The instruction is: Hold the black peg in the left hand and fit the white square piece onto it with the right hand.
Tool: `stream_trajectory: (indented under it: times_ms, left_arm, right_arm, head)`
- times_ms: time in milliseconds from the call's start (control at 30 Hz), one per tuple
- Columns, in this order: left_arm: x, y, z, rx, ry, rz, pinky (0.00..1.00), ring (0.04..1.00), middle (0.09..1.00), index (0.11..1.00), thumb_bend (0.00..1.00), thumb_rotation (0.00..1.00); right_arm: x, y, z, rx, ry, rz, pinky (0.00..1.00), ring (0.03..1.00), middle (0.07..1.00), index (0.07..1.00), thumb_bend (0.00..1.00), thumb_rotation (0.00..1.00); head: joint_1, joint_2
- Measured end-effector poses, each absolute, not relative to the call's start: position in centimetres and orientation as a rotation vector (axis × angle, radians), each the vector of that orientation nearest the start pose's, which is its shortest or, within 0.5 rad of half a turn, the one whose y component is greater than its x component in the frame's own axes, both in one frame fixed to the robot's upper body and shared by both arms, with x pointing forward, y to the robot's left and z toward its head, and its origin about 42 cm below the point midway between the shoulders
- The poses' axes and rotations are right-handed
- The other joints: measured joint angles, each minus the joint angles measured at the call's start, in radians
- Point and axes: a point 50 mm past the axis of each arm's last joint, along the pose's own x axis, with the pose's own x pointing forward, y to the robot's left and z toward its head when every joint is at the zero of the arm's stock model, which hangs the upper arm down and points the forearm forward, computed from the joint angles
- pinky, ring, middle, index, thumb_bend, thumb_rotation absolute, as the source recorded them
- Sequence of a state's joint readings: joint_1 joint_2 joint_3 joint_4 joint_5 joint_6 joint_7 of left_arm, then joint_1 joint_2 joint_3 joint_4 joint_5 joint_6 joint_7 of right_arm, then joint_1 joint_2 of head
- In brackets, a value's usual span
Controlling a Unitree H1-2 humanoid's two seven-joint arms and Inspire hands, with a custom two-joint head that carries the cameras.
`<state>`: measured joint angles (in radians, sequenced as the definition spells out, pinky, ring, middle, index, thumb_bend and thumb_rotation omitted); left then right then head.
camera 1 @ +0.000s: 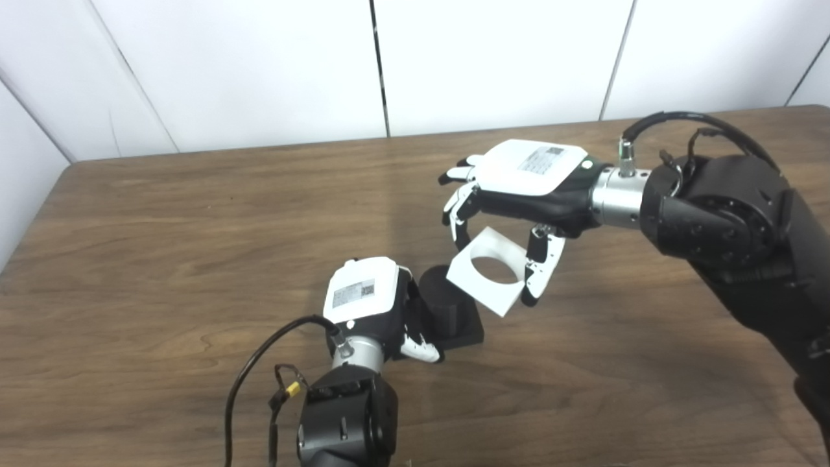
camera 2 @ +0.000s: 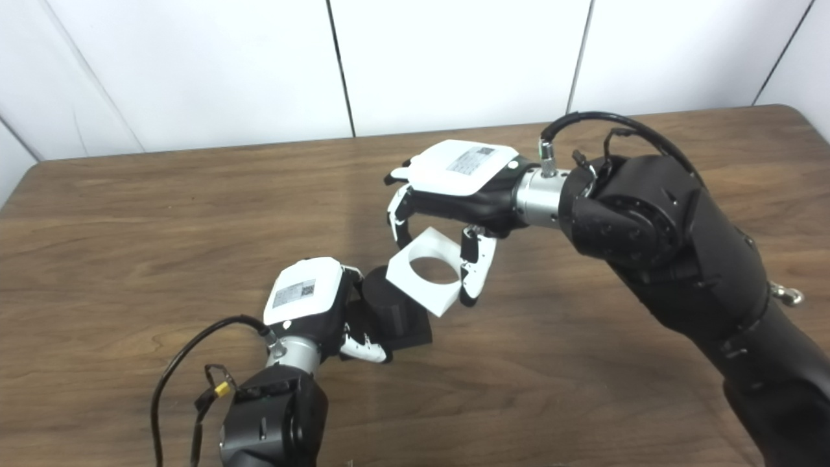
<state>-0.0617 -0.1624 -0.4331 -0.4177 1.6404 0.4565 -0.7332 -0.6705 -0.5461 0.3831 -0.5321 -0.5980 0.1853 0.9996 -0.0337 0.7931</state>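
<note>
The black peg (camera 1: pixel 444 305), a short round post on a square black base, rests on the wooden table (camera 1: pixel 162 246) near the middle. My left hand (camera 1: pixel 376 308) is shut on the base from the left side. The white square piece (camera 1: pixel 489 269), with a round hole through it, hangs tilted just right of and slightly above the peg's top. My right hand (camera 1: pixel 512 194) is shut on the piece, fingers at its far edge and thumb at its right side. The piece's left corner nearly meets the peg; I cannot tell whether they touch.
My right forearm (camera 2: pixel 681 259) stretches from the lower right across the table. A black cable (camera 1: pixel 259 363) loops off my left wrist near the front edge. White wall panels (camera 1: pixel 259 65) stand behind the table's far edge.
</note>
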Motion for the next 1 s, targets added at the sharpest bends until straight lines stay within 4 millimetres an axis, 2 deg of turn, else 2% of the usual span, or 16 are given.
stream_trajectory:
  times_ms: [367,767,1000]
  left_arm:
    - [26.2,7.8,20.3,1.29,0.143,-0.233,1.0,0.874,0.767,0.484,0.52,0.06]
    - [26.2,7.7,20.4,1.304,0.139,-0.23,1.0,0.88,0.769,0.484,0.52,0.06]
    - [26.2,7.6,20.4,1.307,0.137,-0.23,1.0,0.878,0.766,0.484,0.52,0.06]
  right_arm:
    - [33.3,-16.5,35.8,-1.503,-0.484,0.909,1.0,0.959,0.79,0.481,0.53,0.14]
    - [33.2,-15.9,33.8,-1.486,-0.442,0.931,1.0,0.962,0.8,0.481,0.53,0.14]
    - [33.1,-15.6,33.6,-1.486,-0.445,0.933,1.0,0.965,0.804,0.481,0.53,0.14]
  head:
    - [0.002,0.011]
    - [0.015,0.025]
    - [0.012,0.031]
